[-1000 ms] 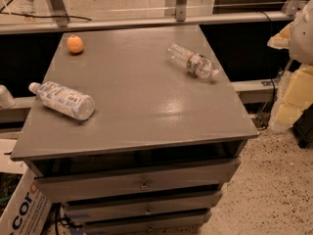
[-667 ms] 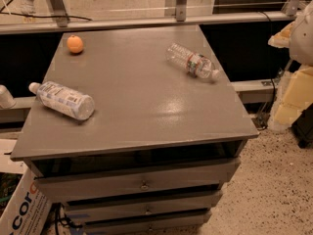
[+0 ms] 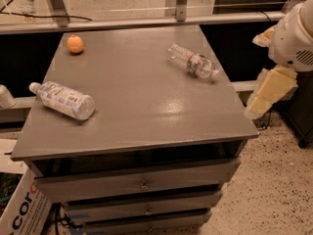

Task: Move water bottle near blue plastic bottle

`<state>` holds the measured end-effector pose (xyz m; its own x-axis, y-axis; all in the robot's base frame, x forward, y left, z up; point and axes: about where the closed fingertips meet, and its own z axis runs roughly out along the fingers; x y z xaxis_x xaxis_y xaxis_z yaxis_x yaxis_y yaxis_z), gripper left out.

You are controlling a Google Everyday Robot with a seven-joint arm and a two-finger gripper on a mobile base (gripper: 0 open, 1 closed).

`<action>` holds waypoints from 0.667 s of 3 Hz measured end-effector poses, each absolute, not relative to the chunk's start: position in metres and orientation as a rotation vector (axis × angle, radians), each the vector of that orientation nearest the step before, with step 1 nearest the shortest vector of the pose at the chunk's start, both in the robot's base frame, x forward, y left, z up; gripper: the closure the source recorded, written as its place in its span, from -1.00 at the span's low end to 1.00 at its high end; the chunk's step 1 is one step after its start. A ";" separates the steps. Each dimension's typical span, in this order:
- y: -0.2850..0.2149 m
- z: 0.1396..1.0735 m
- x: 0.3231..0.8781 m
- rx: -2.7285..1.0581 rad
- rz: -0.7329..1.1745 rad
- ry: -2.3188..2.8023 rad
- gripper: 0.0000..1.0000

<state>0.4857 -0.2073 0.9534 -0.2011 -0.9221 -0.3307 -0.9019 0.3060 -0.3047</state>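
One tool (image 3: 259, 102) off table (image 3: 146, 111) right edge (touching nothing); water bottle (image 3: 193, 61) lying.

The gripper (image 3: 264, 98) hung just right of the cabinet (image 3: 146, 111), its arm (image 3: 296, 33) cut by the picture's edge, as was the cardboard box (image 3: 19, 212) left of it, and the blue plastic bottle (image 3: 63, 100) bore unreadably small print.

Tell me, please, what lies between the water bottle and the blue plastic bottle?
Only bare tabletop, in the camera view, between water bottle and blue plastic bottle; the orange sits off that line, the gripper beyond the right edge.
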 end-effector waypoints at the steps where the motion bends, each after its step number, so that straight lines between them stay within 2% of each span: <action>1: -0.196 0.942 0.524 -1.554 -0.020 2.082 -1.00; 2: -0.181 0.933 0.558 -1.473 0.069 2.062 -1.00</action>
